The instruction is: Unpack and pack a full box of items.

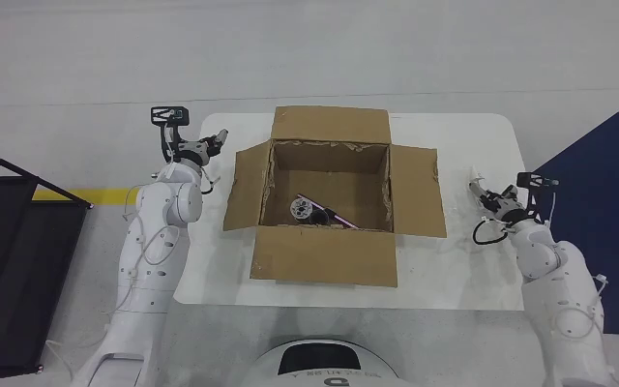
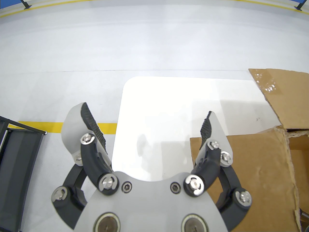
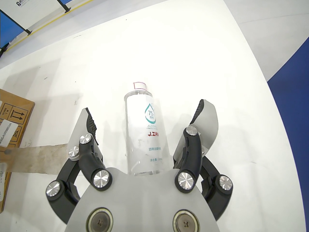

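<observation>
An open cardboard box sits mid-table with all its flaps folded out. Inside lie a round grey item and a thin pink stick. A clear bottle with a white cap lies on the table between the fingers of my right gripper, which is open and not touching it. In the top view the right gripper is to the right of the box's right flap. My left gripper is open and empty over the table's far left corner, beside the box's left flap; the top view shows the left gripper there too.
The white table has bare strips on both sides of the box. A brown tape strip hangs from the box flap near my right gripper. A black rack stands off the table's left, a blue panel to the right.
</observation>
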